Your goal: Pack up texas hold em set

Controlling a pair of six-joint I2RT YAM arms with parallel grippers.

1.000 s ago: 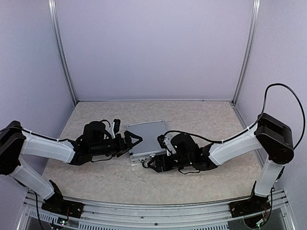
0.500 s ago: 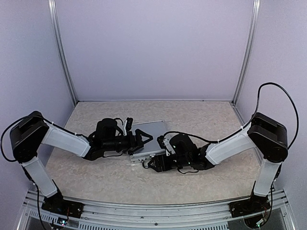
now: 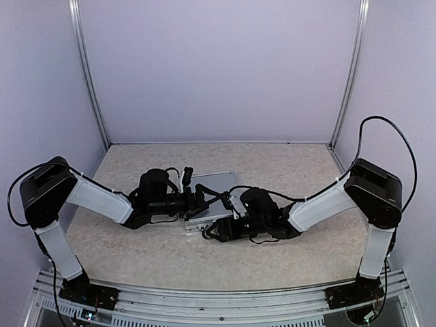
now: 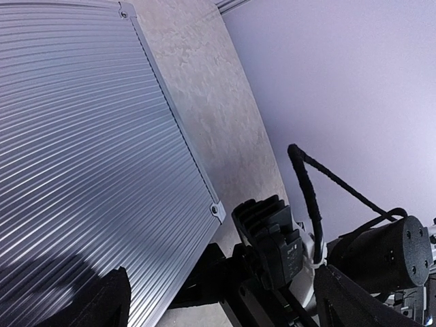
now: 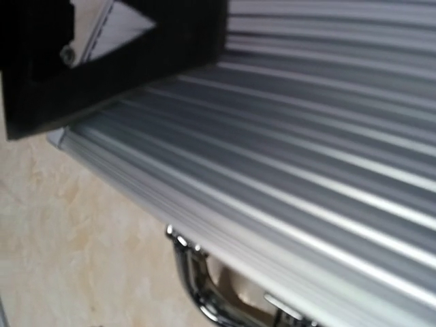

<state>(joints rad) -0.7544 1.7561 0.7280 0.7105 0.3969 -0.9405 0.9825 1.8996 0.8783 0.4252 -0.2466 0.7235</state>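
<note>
The silver aluminium briefcase (image 3: pixel 216 182) lies closed and flat at the table's middle, its ribbed lid (image 4: pixel 82 136) up. Chips, discs, triangle and card decks are hidden. My left gripper (image 3: pixel 212 197) hovers over the lid with its fingers (image 4: pixel 102 303) spread wide, open and empty. My right gripper (image 3: pixel 216 230) sits low at the case's front edge, right by the chrome handle (image 5: pixel 197 289). Its own fingers do not show in its wrist view. The black piece there (image 5: pixel 102 54) is the left gripper's finger over the lid (image 5: pixel 306 150).
The beige marbled table (image 3: pixel 136 252) is walled by lilac panels at the back and sides. A metal rail (image 3: pixel 204 300) runs along the near edge. The right arm's wrist camera block (image 4: pixel 272 238) sits close in front of my left gripper.
My left arm has reached further right, bringing its open gripper from the case's left edge over the lid, close to the right wrist. The right arm has hardly moved.
</note>
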